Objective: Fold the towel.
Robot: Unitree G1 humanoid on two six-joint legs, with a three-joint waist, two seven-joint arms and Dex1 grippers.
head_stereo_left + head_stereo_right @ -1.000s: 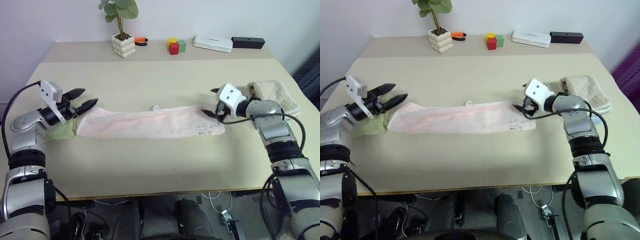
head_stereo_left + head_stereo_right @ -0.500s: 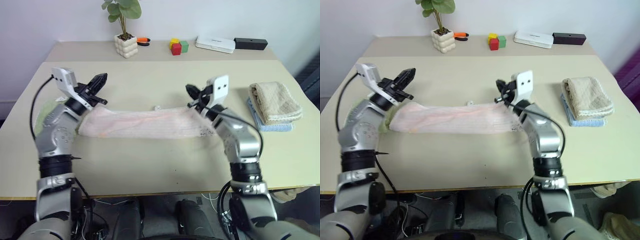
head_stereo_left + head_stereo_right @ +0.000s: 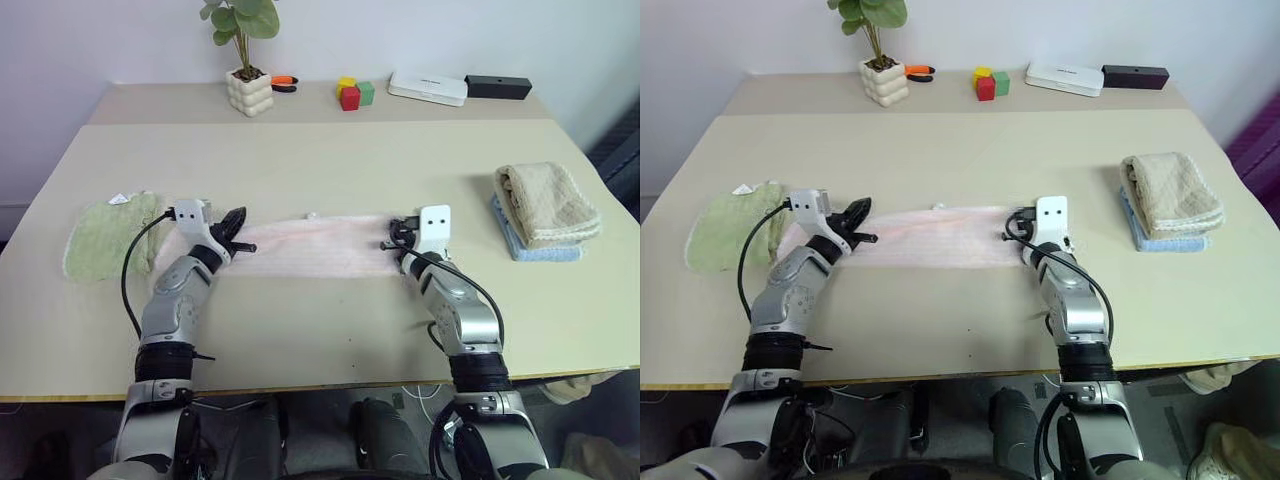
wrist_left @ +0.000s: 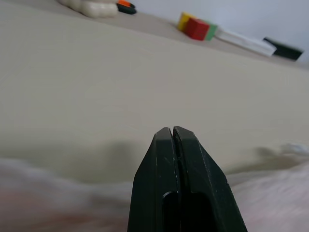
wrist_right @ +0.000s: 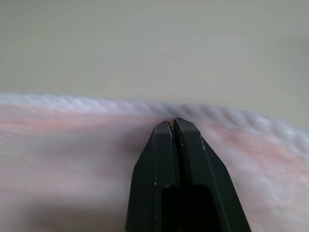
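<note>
The pale pink towel (image 3: 315,245) lies stretched out flat across the middle of the table. My left gripper (image 3: 240,240) rests low over the towel's left end, fingers shut and pointing toward the middle. In the left wrist view its black fingertips (image 4: 164,140) press together with nothing between them, fuzzy pink cloth just below. My right gripper (image 3: 390,240) sits over the towel's right end, also shut. In the right wrist view the right gripper (image 5: 171,126) lies against the pink terry near its far edge, with no cloth between the tips.
A folded light green towel (image 3: 105,232) lies at the left edge. At the right, a folded beige towel (image 3: 548,203) sits on a blue cloth (image 3: 545,250). Along the back stand a potted plant (image 3: 248,90), coloured blocks (image 3: 352,94), a white box (image 3: 427,87) and a black box (image 3: 497,86).
Both arms swung inward and came down onto the towel's ends. Both grippers went from open to shut. The green towel, earlier under the left arm, now lies uncovered.
</note>
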